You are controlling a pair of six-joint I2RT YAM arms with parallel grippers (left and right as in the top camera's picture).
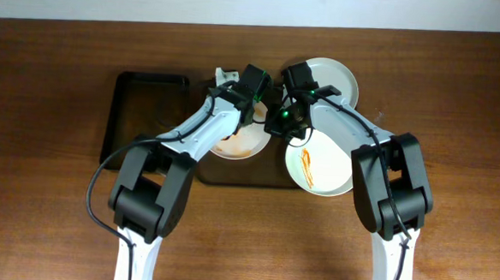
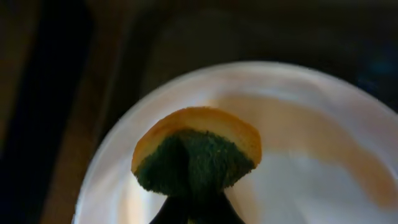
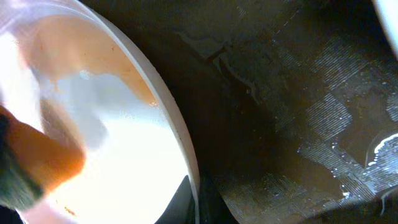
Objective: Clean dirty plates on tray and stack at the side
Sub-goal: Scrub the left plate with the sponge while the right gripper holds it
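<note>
Left pincer (image 1: 251, 114) beside right pincer (image 1: 278, 124)

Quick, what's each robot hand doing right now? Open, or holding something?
Left gripper: closed, holding the sponge.
Right gripper: appears closed on the rim of the plate.

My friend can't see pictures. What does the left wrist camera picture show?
A sponge, yellow with a green scrubby side, is pinched in the left gripper right over a white plate smeared with pale orange sauce. Everything behind the plate is dark and blurry.
</note>
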